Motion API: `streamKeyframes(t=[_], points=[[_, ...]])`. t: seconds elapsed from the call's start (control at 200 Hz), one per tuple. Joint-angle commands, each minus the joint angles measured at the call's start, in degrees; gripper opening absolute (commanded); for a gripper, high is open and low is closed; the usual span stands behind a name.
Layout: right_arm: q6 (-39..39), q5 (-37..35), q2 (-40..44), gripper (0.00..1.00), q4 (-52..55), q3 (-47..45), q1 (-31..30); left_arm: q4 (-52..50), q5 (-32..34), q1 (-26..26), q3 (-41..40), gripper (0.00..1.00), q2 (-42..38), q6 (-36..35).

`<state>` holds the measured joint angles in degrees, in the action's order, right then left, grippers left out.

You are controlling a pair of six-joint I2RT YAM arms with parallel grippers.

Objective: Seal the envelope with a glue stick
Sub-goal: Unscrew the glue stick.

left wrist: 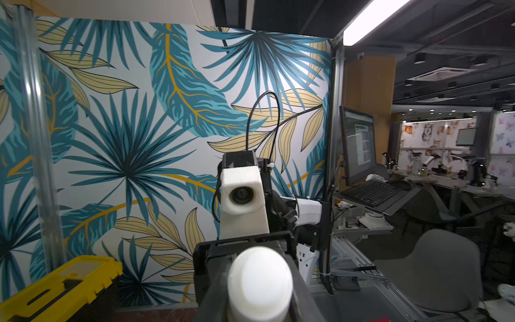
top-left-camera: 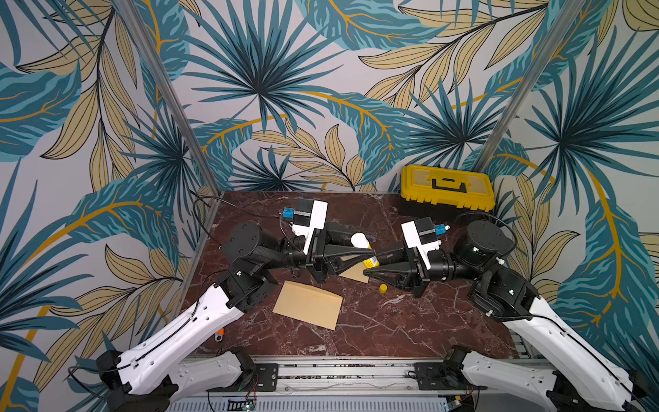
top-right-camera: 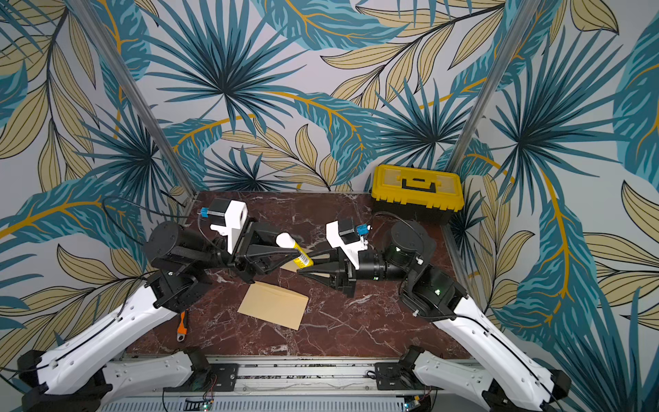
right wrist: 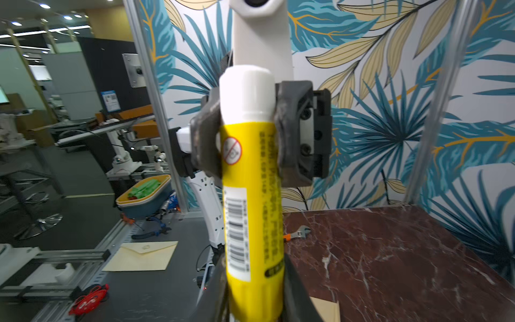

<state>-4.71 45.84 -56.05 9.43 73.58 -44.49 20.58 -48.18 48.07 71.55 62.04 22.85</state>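
glue stick [right wrist: 250, 172], barcode label [right wrist: 237, 231], red prohibition sign [right wrist: 232, 150]

White glue stick tip [left wrist: 259, 284] between left end effector [left wrist: 260, 262] fingers [left wrist: 216, 292]; yellow toolbox [left wrist: 60, 287] beyond.

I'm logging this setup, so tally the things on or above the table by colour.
Yellow: 3, glue stick, cap, toolbox
Tan: 2, envelope, paper piece
Orange: 1, wrench
Total: 6
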Motion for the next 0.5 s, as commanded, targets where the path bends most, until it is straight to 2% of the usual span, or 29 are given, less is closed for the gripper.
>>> streamKeyframes(t=[0.0, 0.08, 0.19, 0.225, 0.26, 0.295, 0.356, 0.496], points=[[-7.48, 8.35, -0.49, 0.00, -6.70, 1.57, 0.54, 10.75, -12.86, 0.70, 2.94, 0.06, -0.68, 7.84], [-10.76, 11.99, -1.22, 0.00, -9.43, 2.65, 0.54, 13.91, -14.24, 0.69, 3.35, 0.06, 0.17, 10.90], [-11.01, 12.60, -1.85, 0.00, -8.59, 4.01, 0.59, 12.67, -12.20, 0.73, 3.09, 0.07, -0.19, 9.72], [-9.97, 11.02, -1.74, 0.10, -7.34, 4.19, 0.63, 11.25, -10.78, 0.72, 2.99, 0.07, -0.61, 8.40], [-8.90, 8.67, -1.40, 0.28, -6.10, 4.03, 0.55, 9.84, -8.84, 0.73, 2.62, 0.09, -1.09, 7.07], [-7.89, 5.71, -0.86, 0.36, -5.29, 3.44, 0.63, 8.36, -6.59, 0.71, 2.09, 0.10, -1.77, 5.43], [-6.74, 0.87, 0.41, 0.45, -5.99, 1.78, 0.50, 7.05, -1.04, 0.73, 0.58, 0.10, -3.06, 2.96], [-9.14, -11.54, 3.34, 0.51, -18.93, -5.84, 0.54, 11.98, 13.01, 0.69, -4.19, 0.09, -4.69, 3.38]])
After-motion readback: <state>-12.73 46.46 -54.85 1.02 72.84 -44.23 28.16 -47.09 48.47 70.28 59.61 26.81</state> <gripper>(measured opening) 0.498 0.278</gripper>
